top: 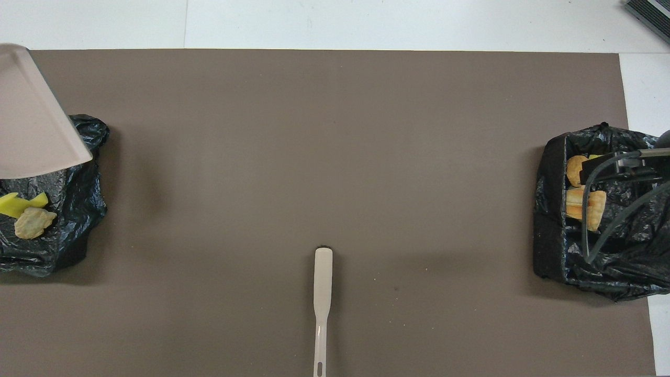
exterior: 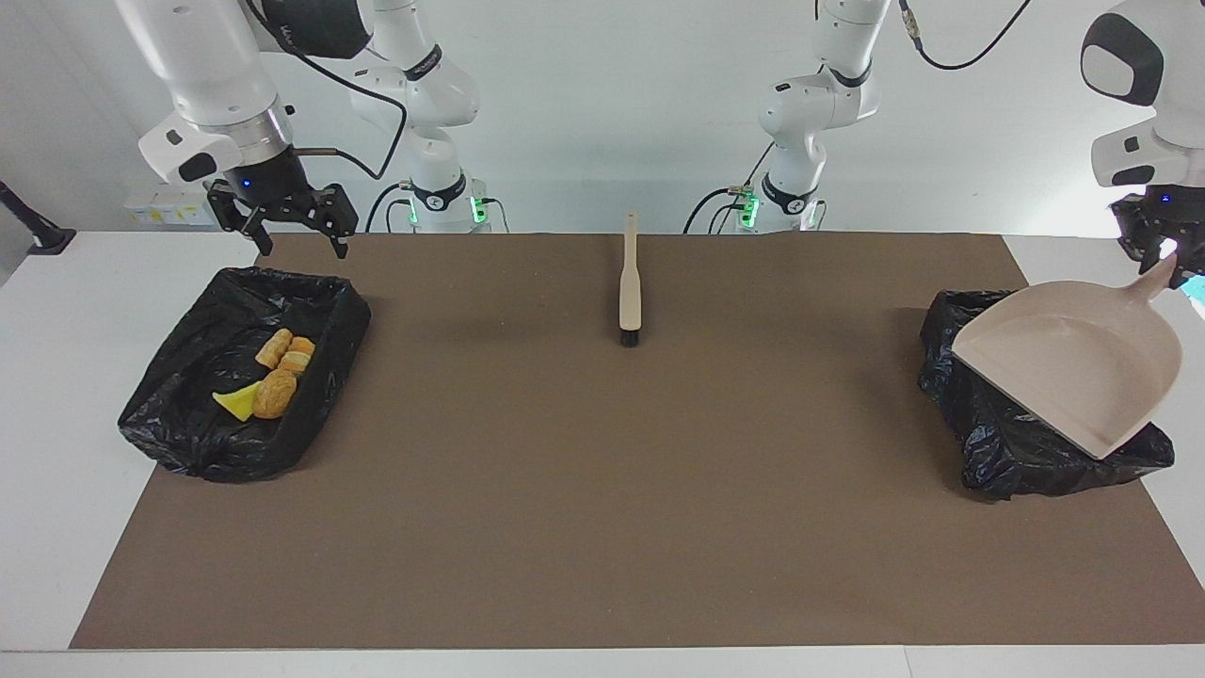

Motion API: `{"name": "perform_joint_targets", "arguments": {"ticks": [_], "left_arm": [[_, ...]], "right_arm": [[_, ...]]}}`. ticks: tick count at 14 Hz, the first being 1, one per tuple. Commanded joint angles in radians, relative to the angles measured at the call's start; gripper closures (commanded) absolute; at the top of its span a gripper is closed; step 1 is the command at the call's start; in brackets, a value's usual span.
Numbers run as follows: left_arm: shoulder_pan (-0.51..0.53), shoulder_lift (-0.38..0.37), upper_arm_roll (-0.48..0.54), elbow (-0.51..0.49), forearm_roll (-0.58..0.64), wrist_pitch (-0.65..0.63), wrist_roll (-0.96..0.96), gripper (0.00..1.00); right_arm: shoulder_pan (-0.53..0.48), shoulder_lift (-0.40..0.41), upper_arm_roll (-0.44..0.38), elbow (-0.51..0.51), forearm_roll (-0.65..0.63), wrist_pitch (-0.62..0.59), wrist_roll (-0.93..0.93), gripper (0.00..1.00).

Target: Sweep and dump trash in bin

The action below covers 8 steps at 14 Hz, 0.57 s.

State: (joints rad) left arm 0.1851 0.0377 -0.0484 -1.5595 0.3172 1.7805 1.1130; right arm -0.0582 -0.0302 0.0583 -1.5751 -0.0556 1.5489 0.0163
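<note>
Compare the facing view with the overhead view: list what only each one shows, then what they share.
Only the facing view shows both hands: the left hand shut on the handle of the empty dustpan, held tilted over the bin at the left arm's end, and the open right hand above the other bin.

Only the overhead view shows scraps in the left arm's bin, which the dustpan hides in the facing view.

Both show the brush on the mat, both bins, the dustpan and scraps in the right arm's bin.
</note>
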Motion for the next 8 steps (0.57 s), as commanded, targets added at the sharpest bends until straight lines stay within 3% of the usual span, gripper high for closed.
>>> {"name": "perform_joint_targets", "arguments": {"ticks": [1,4,8], "left_arm": [[-0.129,-0.039,0.005,-0.059,-0.050,-0.036,-0.332,1.00],[-0.278,-0.038,0.005,-0.083,-0.148,-0.033,-0.756,1.00],[-0.452,-0.007,0.005,-0.100,-0.225,0.003,-1.105,1.00]], "right_arm": [[-0.008,-0.053,0.008,-0.060,0.022,0.011,0.010,0.00],[-0.008,-0.054,0.006,-0.062,0.031,0.011,0.007,0.00],[-0.009,-0.056,0.005,-0.069,0.078,0.016,0.027,0.00]]}}
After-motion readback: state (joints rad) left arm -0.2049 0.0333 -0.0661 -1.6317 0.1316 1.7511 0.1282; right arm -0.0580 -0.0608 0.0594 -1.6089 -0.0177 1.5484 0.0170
